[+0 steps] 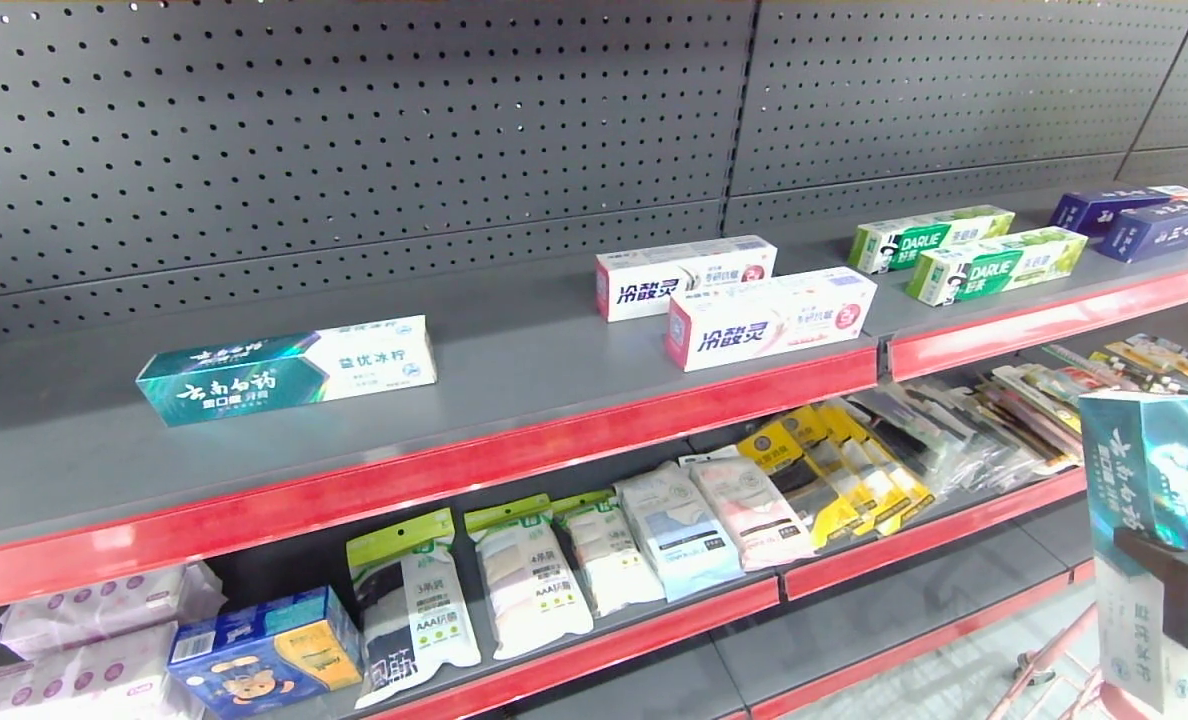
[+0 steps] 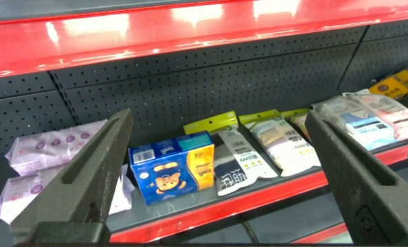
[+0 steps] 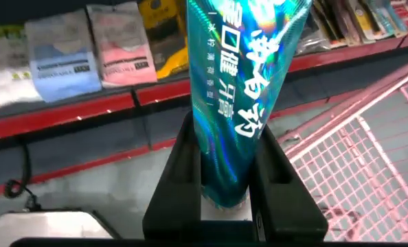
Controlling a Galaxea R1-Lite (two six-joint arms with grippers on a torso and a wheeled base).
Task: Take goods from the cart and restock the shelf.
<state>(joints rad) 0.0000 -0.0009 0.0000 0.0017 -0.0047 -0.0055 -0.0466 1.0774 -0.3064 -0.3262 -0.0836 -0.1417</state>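
My right gripper [image 1: 1179,590] sits at the lower right, shut on a teal-and-white toothpaste box [image 1: 1139,480] held upright in front of the lower shelves. In the right wrist view the box [image 3: 248,89] stands between the black fingers [image 3: 183,165] of that gripper [image 3: 226,147], above the pink wire cart [image 3: 369,158]. A matching teal box [image 1: 287,370] lies on the grey top shelf [image 1: 514,340] at the left. My left gripper [image 2: 218,116] is open with nothing in it, facing the lower shelf.
White-and-pink toothpaste boxes [image 1: 769,318], green ones [image 1: 994,262] and blue ones [image 1: 1144,220] lie further right on the top shelf. The shelf below holds bagged goods [image 1: 524,580], tissue packs [image 1: 104,600] and a blue carton [image 2: 173,168]. Red rails edge each shelf.
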